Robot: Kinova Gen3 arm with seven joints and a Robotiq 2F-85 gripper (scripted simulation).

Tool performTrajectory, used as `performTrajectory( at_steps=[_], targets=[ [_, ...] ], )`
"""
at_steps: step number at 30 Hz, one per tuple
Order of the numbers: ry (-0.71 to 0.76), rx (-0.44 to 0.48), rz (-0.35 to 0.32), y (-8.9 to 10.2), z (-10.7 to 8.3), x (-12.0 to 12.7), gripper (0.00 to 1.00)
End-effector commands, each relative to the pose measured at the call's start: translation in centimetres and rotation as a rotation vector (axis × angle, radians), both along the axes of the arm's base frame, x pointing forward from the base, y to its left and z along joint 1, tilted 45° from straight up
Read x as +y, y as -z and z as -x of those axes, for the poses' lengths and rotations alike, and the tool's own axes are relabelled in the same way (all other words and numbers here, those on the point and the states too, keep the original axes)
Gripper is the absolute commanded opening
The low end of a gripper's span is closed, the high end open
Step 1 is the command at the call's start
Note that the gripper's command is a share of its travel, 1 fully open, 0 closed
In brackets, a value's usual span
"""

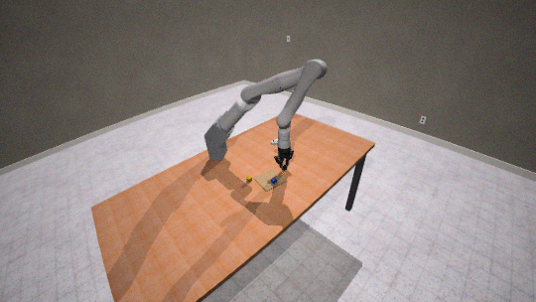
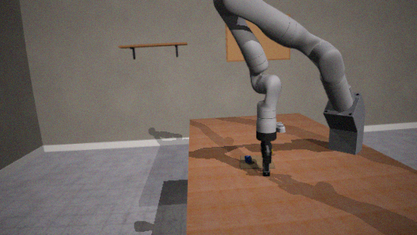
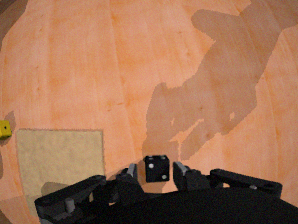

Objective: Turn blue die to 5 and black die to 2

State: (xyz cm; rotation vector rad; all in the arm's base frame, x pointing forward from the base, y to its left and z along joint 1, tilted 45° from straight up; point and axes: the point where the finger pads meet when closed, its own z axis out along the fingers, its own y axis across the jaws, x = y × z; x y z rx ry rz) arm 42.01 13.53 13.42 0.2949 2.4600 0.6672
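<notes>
Blue die rests on the tan mat in the top view, with the yellow die on the wooden table beside the mat. The grey arm reaches over from its angular base and points the black gripper down near the mat. The black die cannot be told from the dark fingers here.

In the exterior view, the gripper hangs upright in front of the mat, its tips low over the table. The blue die sits toward the left part of the mat, and a sliver of yellow die shows behind the gripper. A small white object lies farther back on the table, its shape too coarse to name.

In the wrist view, the black die lies between the fingertips, beyond the mat's right edge. The jaws stand partly open, with a gap on either side of the die, so they do not grip it. Its broad visible face shows two white pips set diagonally; more pips show along the narrow upper face. The yellow die is cut by the left border, one dark pip visible.
</notes>
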Motion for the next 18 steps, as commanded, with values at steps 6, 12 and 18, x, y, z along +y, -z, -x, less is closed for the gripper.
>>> performTrajectory(
  at_steps=[6,12,18],
  targets=[
    [-0.004,-0.002,-0.002,1.07,-0.91,0.8,0.41],
    [-0.004,-0.002,-0.002,1.26,-1.06,0.9,0.41],
    [-0.004,-0.002,-0.002,1.28,-1.08,0.91,0.41]
  ],
)
